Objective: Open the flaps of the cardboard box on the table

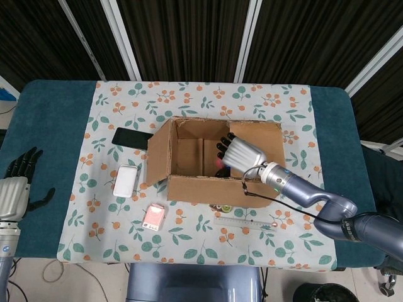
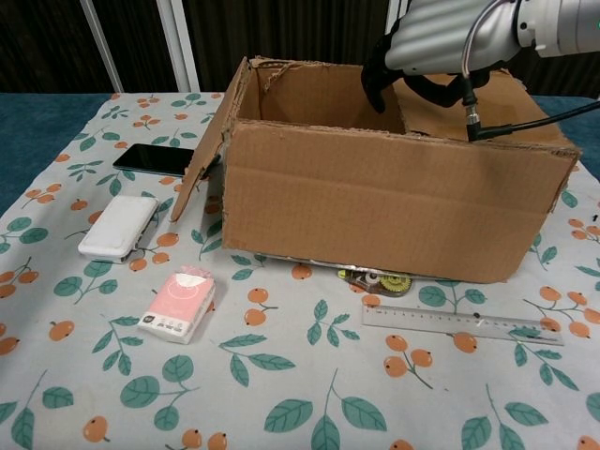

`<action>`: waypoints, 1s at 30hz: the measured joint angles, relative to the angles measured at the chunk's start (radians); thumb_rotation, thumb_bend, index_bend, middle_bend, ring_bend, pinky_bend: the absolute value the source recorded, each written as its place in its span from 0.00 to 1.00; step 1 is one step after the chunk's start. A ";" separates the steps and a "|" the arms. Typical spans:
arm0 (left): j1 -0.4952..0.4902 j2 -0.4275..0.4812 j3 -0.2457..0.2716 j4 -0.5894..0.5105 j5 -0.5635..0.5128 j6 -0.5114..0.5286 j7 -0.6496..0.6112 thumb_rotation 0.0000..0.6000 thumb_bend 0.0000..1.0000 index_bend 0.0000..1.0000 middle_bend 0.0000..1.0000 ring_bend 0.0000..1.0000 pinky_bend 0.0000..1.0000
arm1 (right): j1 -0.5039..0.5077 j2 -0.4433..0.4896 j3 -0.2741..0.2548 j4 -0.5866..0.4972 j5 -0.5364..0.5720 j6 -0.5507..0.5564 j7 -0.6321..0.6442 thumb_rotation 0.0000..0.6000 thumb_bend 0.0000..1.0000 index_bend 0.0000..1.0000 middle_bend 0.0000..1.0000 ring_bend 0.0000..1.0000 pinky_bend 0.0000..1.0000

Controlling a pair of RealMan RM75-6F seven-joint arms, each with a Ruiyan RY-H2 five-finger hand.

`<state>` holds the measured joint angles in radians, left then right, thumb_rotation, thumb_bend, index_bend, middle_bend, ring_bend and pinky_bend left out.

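The cardboard box [image 1: 208, 182] [image 2: 394, 202] stands mid-table on the floral cloth. Its left flap [image 1: 157, 157] [image 2: 206, 141] hangs swung outward. The right flap [image 1: 261, 148] [image 2: 469, 103] still lies flat over the right half of the top. My right hand [image 1: 240, 151] [image 2: 427, 42] hovers over that flap's inner edge, holding nothing. Its dark fingertips [image 1: 223, 146] [image 2: 378, 80] dip into the opening beside the edge. My left hand [image 1: 16, 189] stays at the table's left edge, fingers spread and empty. Something pink [image 1: 220, 162] lies inside the box.
Left of the box lie a black phone [image 1: 131, 136] [image 2: 155, 157], a white case [image 1: 126, 181] [image 2: 117, 225] and a pink tissue pack [image 1: 154, 216] [image 2: 178, 303]. A clear ruler [image 1: 244, 223] [image 2: 461, 324] and a small dark item [image 2: 375, 277] lie in front of the box.
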<state>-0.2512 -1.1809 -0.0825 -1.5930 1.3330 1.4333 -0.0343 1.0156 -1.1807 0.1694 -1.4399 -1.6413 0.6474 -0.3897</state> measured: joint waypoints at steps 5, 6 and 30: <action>0.004 0.004 -0.009 -0.008 -0.005 -0.011 -0.008 1.00 0.28 0.00 0.00 0.00 0.09 | 0.002 0.010 -0.020 0.000 -0.004 -0.004 -0.061 1.00 1.00 0.36 0.24 0.21 0.27; 0.005 0.004 -0.009 -0.009 -0.003 -0.012 -0.008 1.00 0.28 0.00 0.00 0.00 0.09 | 0.003 0.015 -0.026 -0.001 -0.003 -0.010 -0.072 1.00 1.00 0.36 0.24 0.21 0.27; 0.017 0.012 -0.029 -0.024 0.006 -0.034 -0.015 1.00 0.28 0.00 0.00 0.00 0.09 | 0.050 0.093 -0.079 -0.030 -0.031 -0.064 -0.188 1.00 1.00 0.41 0.28 0.21 0.26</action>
<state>-0.2347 -1.1685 -0.1115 -1.6175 1.3394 1.3989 -0.0491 1.0658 -1.0881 0.0901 -1.4701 -1.6723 0.5838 -0.5773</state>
